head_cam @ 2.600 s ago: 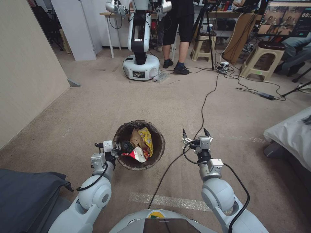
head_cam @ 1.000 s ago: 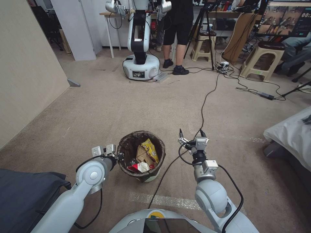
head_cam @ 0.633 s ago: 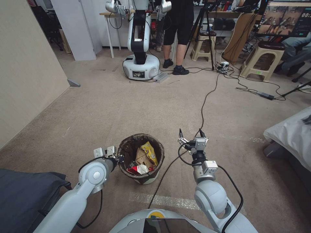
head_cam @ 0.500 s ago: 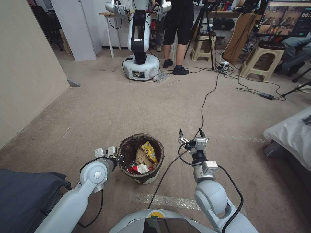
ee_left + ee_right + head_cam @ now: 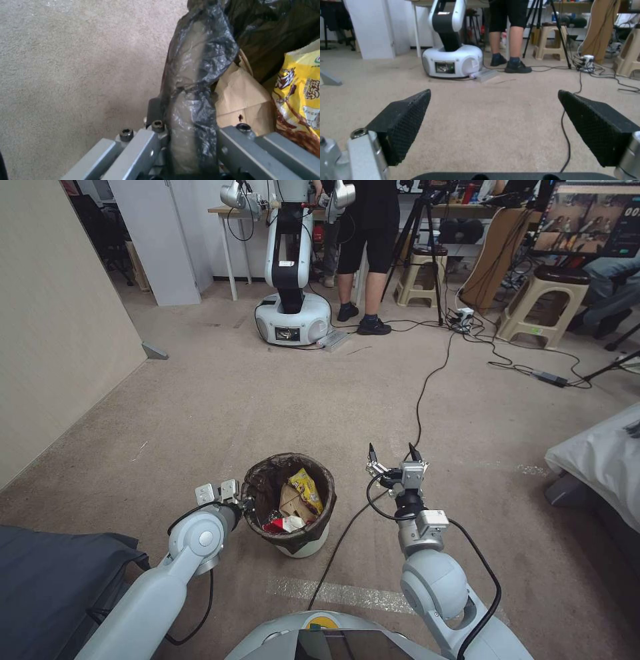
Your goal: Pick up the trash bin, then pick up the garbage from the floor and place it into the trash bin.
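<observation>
The trash bin (image 5: 303, 545), a small white bucket with a dark bag liner over its rim, stands on the carpet just ahead of me. Inside it lies the garbage (image 5: 299, 502): a yellow snack wrapper (image 5: 300, 100), a brown paper bag (image 5: 243, 102) and a red-and-white wrapper. My left gripper (image 5: 248, 505) is shut on the bin's left rim. In the left wrist view the lined rim (image 5: 195, 100) runs between its jaws. My right gripper (image 5: 391, 455) hovers open to the right of the bin with nothing between its fingers (image 5: 403, 122).
A black cable (image 5: 420, 400) runs across the carpet past my right gripper. Another white robot (image 5: 292, 307) and a person's legs stand far ahead, with stools and a tripod. A beige partition is on the left, dark fabric at near left, a white cushion at right.
The bin has come down from a raised position to stand on the floor, with my left arm lowering alongside it. My right arm has moved slightly to the left. The camera has shifted slightly.
</observation>
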